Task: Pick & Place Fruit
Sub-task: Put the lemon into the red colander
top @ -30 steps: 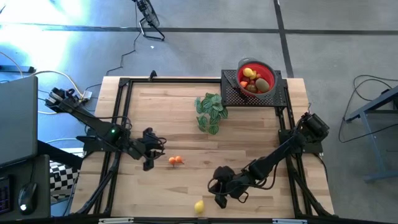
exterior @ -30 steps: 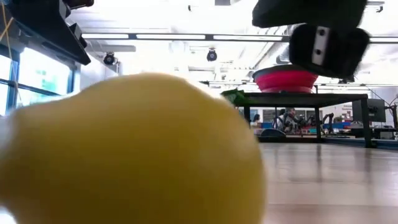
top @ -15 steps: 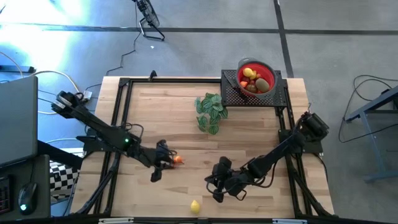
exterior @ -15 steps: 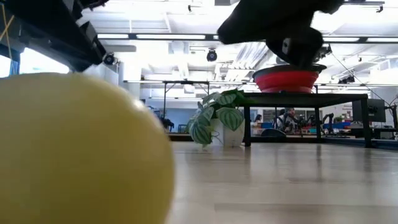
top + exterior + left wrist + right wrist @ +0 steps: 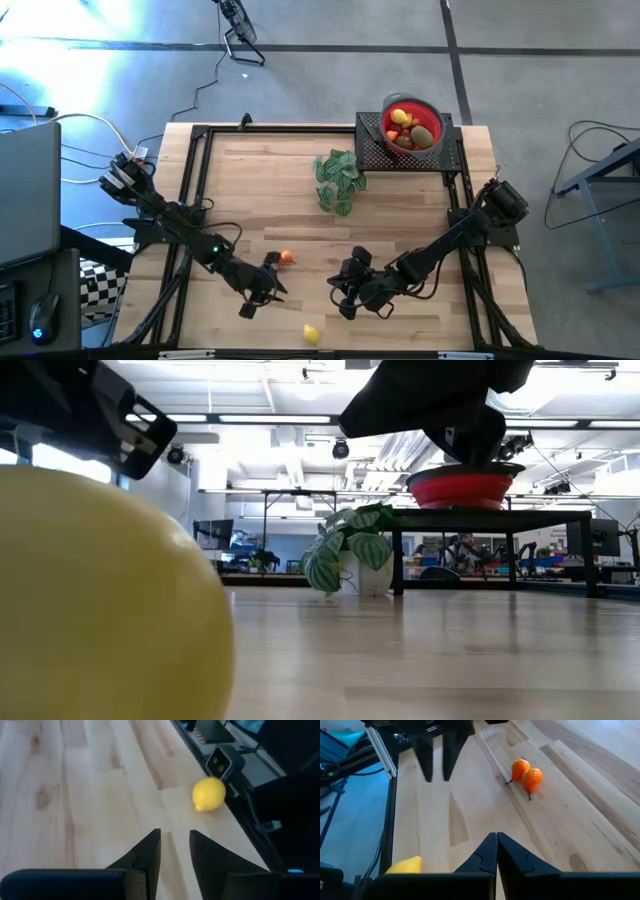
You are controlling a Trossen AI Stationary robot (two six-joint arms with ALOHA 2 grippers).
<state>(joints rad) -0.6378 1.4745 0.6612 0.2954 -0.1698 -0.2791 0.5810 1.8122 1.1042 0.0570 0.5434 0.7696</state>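
While both grippers hover empty above the wooden desk [image 5: 300, 190], left gripper [image 5: 175, 851] stands slightly spread near the small yellow toy lemon [image 5: 209, 794]; right gripper [image 5: 496, 851] is pressed together, facing the paired orange toy fruits [image 5: 527, 774].

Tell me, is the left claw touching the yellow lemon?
Apart. In the left wrist view, bare wood lies between the left claw and the lemon; its fingers stand slightly parted with nothing between them.

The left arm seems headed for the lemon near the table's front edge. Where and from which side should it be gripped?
Probably from above, across the lemon's narrow middle: it lies on its side, its nub pointing sideways. The left end effector holds nothing; its fingers stand slightly apart.
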